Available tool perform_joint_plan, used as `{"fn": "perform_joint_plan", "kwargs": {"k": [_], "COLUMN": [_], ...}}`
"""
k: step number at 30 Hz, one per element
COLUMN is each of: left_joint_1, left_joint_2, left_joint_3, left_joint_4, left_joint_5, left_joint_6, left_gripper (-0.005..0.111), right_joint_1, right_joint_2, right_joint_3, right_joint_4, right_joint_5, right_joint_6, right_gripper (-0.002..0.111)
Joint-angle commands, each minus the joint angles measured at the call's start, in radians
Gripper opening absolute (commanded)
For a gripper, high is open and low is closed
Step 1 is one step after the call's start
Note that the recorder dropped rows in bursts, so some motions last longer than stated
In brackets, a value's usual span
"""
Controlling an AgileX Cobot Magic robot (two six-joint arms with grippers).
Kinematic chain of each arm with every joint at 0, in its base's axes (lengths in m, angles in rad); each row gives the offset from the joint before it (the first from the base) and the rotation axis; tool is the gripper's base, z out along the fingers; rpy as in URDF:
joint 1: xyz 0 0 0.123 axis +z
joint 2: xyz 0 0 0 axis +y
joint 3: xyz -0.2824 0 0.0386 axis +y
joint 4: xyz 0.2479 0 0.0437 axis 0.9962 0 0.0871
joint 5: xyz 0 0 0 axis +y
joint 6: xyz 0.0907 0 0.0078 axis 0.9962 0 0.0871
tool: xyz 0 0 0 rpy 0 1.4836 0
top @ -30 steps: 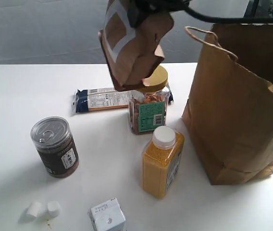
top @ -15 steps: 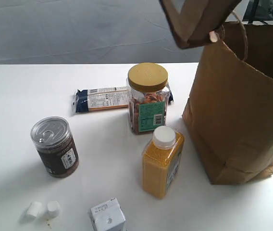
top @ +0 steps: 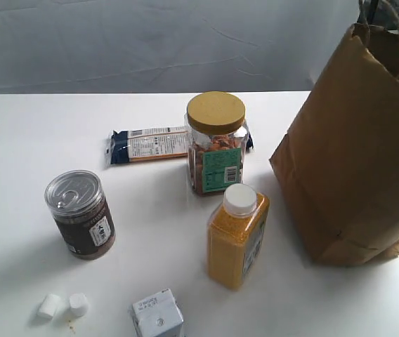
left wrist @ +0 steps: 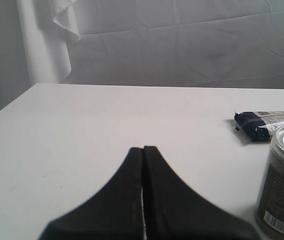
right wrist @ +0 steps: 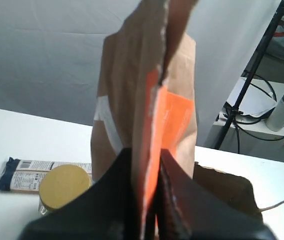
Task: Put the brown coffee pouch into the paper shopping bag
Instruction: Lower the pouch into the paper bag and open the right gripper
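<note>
My right gripper is shut on the brown coffee pouch, whose orange panel and white label strip show in the right wrist view. Pouch and right gripper are out of the exterior view. The paper shopping bag stands tall at the right of the table, and its open top lies below the pouch in the right wrist view. My left gripper is shut on nothing, low over the white table.
A yellow-lidded jar, a dark blue snack packet, an orange bottle, a dark can, a small white carton and two white lumps stand on the table. A tripod rises beyond the table.
The right gripper has carried the pouch up and to the right, from above the jar to out of the exterior view. The bag's near wall has shifted slightly.
</note>
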Motion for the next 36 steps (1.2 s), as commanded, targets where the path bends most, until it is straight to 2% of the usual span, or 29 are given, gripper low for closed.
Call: {"fn": "perform_joint_plan", "kwargs": {"k": [1,17,19,22,27,31,36], "left_joint_1": [0.004,0.004,0.004,0.004,0.004,0.004,0.004], "left_joint_2": [-0.003,-0.003,-0.003,-0.003,-0.003,-0.003,-0.003], "left_joint_3": [0.004,0.004,0.004,0.004,0.004,0.004,0.004], "left_joint_4": [0.004,0.004,0.004,0.004,0.004,0.004,0.004], "left_joint_5": [-0.003,-0.003,-0.003,-0.003,-0.003,-0.003,-0.003], "left_joint_6": [-0.003,-0.003,-0.003,-0.003,-0.003,-0.003,-0.003], "left_gripper": [0.0,0.0,0.0,0.0,0.0,0.0,0.0], "right_joint_1": [0.0,0.0,-0.037,-0.159,-0.281,-0.314,-0.314], "right_joint_2": [-0.041,-0.008,-0.008,-0.008,-0.008,-0.008,0.006], "right_joint_3": [-0.006,0.026,0.078,0.204,0.426,0.577,0.679], "right_joint_4": [0.002,-0.169,-0.155,-0.048,0.083,0.108,0.105], "right_joint_5": [-0.086,-0.033,-0.033,-0.033,-0.188,-0.326,-0.434], "right_joint_6": [-0.002,-0.029,-0.017,-0.017,0.029,0.047,0.061], "right_gripper": [0.0,0.0,0.0,0.0,0.0,0.0,0.0]}}
